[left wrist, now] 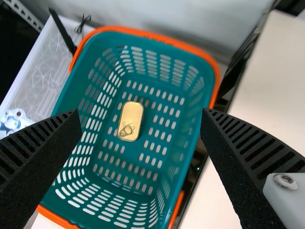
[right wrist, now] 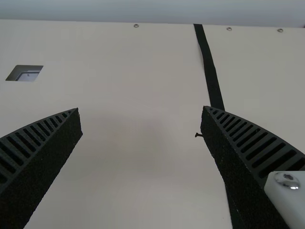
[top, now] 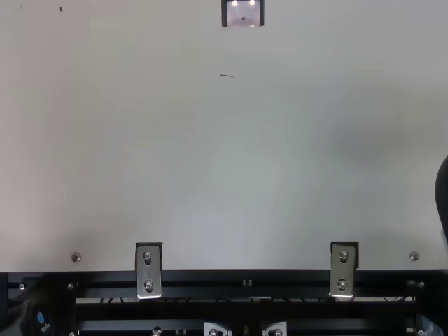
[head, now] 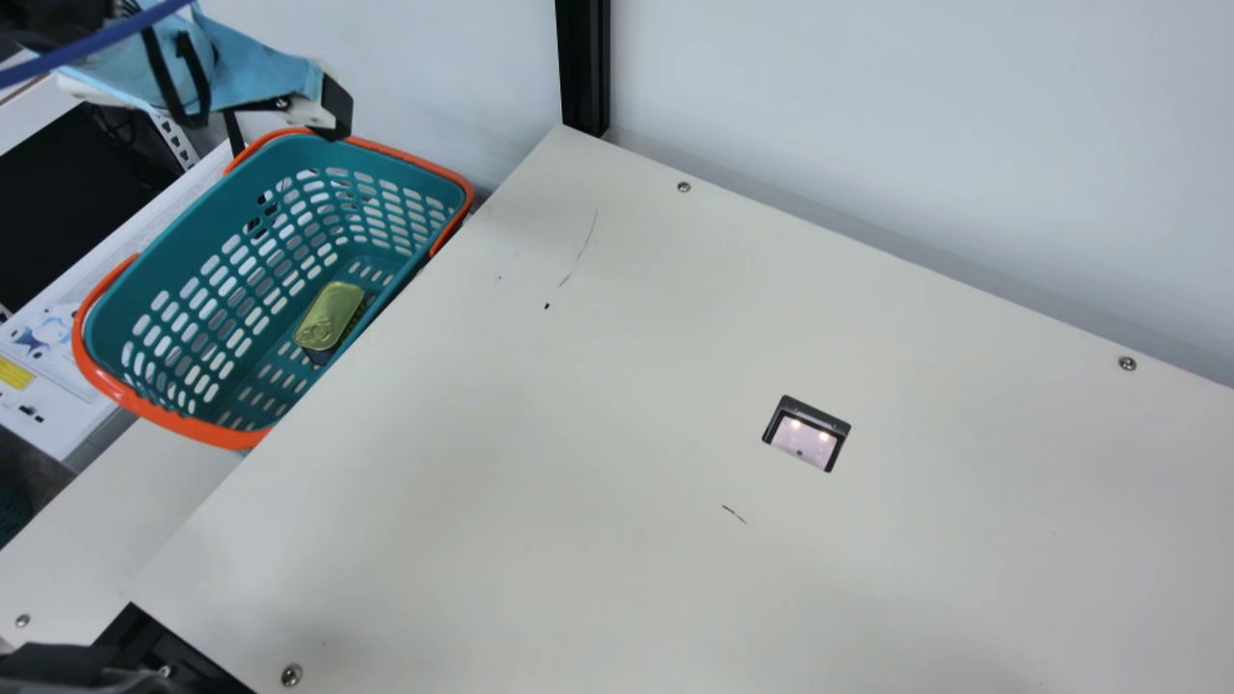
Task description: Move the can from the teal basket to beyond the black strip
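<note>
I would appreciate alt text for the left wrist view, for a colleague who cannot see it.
A gold, rounded rectangular pull-tab can lies in an orange-rimmed, teal perforated plastic basket, seen from above. The left arm's black ribbed hand is open and empty in the foreground.

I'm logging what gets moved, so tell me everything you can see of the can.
The can is a flat, rounded rectangle with a gold, metallic-looking top and a ring pull near one end. It looks closed. It lies flat, ring side up, on the slotted floor of the teal basket; the open left end effector does not touch it.
</note>
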Controlling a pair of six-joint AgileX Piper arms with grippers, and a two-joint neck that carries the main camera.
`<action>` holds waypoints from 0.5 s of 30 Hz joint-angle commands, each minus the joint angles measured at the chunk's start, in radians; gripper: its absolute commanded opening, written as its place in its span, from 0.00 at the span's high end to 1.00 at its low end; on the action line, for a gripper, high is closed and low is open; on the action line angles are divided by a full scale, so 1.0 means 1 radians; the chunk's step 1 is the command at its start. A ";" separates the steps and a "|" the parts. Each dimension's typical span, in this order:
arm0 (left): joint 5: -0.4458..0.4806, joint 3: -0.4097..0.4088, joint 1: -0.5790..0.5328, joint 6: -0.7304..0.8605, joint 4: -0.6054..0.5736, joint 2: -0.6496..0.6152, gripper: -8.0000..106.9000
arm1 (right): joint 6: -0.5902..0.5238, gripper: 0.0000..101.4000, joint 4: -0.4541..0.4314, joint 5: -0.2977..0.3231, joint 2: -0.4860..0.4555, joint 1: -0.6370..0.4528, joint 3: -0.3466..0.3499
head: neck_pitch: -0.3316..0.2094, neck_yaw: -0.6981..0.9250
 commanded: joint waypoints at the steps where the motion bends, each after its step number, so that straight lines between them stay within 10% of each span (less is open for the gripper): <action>1: 0.001 -0.005 0.014 0.005 0.007 0.051 0.15 | 0.000 0.00 0.000 0.000 0.000 0.000 0.000 | -0.047 0.022; 15: -0.069 -0.022 0.112 0.133 0.013 0.298 0.15 | 0.000 0.00 0.000 0.000 0.000 0.000 0.000 | -0.047 0.022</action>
